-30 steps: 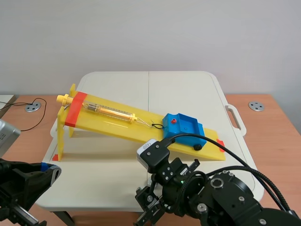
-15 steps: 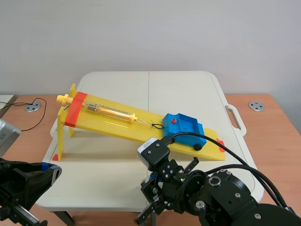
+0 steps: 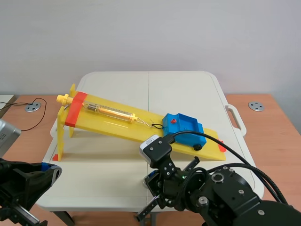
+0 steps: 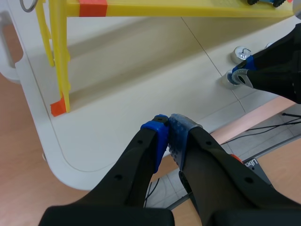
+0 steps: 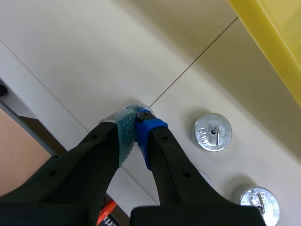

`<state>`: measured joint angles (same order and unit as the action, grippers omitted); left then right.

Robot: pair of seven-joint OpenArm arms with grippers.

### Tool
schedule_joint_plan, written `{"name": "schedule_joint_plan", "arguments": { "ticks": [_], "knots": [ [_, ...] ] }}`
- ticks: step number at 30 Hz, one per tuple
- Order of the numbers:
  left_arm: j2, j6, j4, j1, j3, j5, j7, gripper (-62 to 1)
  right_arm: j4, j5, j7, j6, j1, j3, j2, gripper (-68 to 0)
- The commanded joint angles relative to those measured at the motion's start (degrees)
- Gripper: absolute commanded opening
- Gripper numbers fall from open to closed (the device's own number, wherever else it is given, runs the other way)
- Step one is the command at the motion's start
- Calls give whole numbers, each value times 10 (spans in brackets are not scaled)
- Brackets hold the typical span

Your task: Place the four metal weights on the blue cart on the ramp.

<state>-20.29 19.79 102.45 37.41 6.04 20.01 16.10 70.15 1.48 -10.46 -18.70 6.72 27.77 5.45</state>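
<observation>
The blue cart (image 3: 183,128) sits low on the yellow ramp (image 3: 113,121), hooked to a yellow spring scale (image 3: 106,110). My right gripper (image 5: 137,114) is down on the table in front of the ramp, its fingers pinched on the top of a metal weight (image 5: 133,107), mostly hidden under the pads. Three more round weights lie beside it: one (image 5: 212,132) in plain sight, one (image 5: 257,199) farther along, one (image 5: 203,177) half hidden by a finger. In the scene view the right arm (image 3: 221,193) covers the weights. My left gripper (image 4: 167,123) is shut on nothing above the table's front left edge.
The ramp's yellow legs (image 4: 59,56) stand on an orange mark at the left. The white table (image 3: 117,172) ends just in front of both grippers, with the brown desk (image 4: 19,155) beyond. From the left wrist view, the right gripper (image 4: 241,75) is over a weight (image 4: 242,54).
The right arm has shifted a little toward the ramp, its fingers closing in. The left arm has not moved.
</observation>
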Motion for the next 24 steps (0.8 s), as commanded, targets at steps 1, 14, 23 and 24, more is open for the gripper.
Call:
{"name": "schedule_joint_plan", "arguments": {
  "ticks": [1,14,23,24],
  "knots": [
    [4,16,28,-5,7,44,-57,-580,96,48,32,9,-17,-7,23,-669],
    [4,16,28,-5,7,44,-57,-580,355,218,-43,-39,133,-152,104,-669],
    [4,16,28,-5,7,44,-57,-580,420,308,-69,-38,152,-296,90,-669],
    [4,16,28,-5,7,44,-57,-580,418,308,-68,-38,146,-305,83,-669]
  ]
}}
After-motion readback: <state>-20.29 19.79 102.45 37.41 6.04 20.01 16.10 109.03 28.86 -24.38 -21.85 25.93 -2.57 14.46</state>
